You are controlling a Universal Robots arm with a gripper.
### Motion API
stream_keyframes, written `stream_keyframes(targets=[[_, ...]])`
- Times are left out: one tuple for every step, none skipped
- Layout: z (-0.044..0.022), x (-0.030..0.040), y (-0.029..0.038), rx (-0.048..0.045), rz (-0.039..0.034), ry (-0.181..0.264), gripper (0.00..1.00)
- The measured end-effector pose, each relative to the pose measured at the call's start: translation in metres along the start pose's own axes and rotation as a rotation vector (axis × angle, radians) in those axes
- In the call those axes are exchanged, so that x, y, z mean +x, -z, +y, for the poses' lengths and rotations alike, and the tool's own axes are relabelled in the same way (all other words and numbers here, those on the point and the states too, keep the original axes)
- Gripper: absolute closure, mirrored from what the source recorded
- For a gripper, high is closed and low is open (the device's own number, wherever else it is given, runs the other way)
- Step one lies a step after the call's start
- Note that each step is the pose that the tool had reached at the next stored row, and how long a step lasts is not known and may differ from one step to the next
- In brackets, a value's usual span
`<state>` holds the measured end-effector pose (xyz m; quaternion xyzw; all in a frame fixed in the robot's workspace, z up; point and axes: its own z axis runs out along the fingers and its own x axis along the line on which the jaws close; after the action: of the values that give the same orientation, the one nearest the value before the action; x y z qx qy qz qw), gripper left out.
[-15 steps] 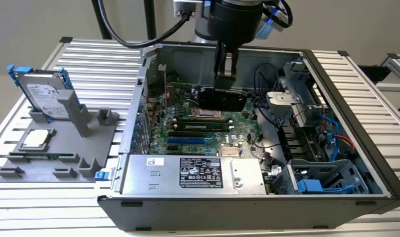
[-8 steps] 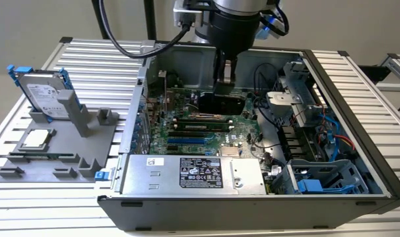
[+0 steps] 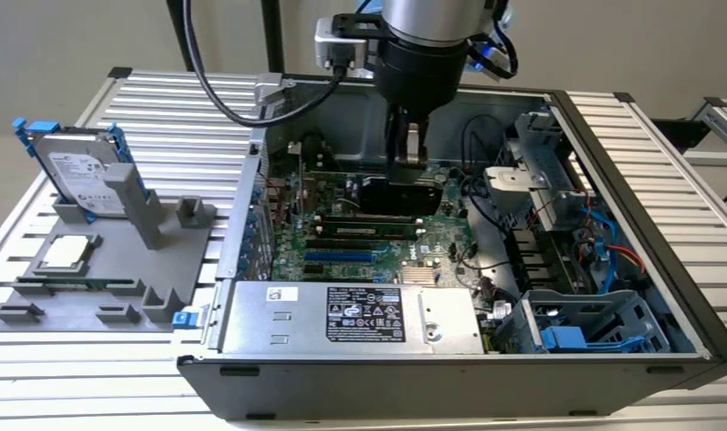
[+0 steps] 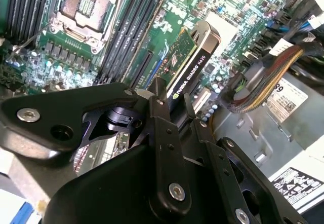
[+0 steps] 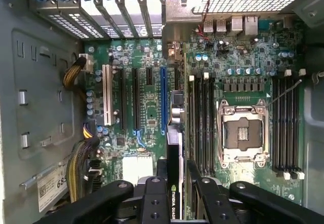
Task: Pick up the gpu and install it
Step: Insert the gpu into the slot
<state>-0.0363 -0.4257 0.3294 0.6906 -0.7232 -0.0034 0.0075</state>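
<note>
Slatted aluminium table (image 3: 148, 99), open PC case (image 3: 651, 180) on top. Fingers (image 5: 177, 181) clamped edge-on around the gpu (image 5: 174, 153), hovering over the motherboard (image 5: 238, 72) beside the blue slot (image 5: 163, 100). Best kept parallel, bracket toward the rear openings.

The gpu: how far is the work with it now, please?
Picked up: the gripper is shut on the gpu and holds it edge-down above the motherboard inside the open computer case. Not yet done: the card sits in no slot; the blue slot is bare.
</note>
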Motion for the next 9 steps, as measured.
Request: stream_keyframes(targets=[[0.0,0.0004,-0.0017,0.0,0.0001,0.005,1.0],[-0.0001,0.0007,-0.0029,-0.0002,0.0001,0.01,1.0],[-0.0001,0.0008,-0.0038,-0.0006,0.0002,0.014,1.0],[-0.0001,0.0009,-0.0043,-0.0009,0.0004,0.016,1.0],[0.0,0.0009,-0.0044,-0.0011,0.0018,0.017,1.0],[0.0,0.0011,-0.0044,-0.0012,0.0031,0.017,1.0],[0.0,0.0012,-0.0047,-0.0011,0.0033,0.018,1.0],[0.0001,0.0013,-0.0053,-0.001,0.0032,0.018,1.0],[0.0002,0.0014,-0.006,-0.0009,0.0033,0.018,1.0]])
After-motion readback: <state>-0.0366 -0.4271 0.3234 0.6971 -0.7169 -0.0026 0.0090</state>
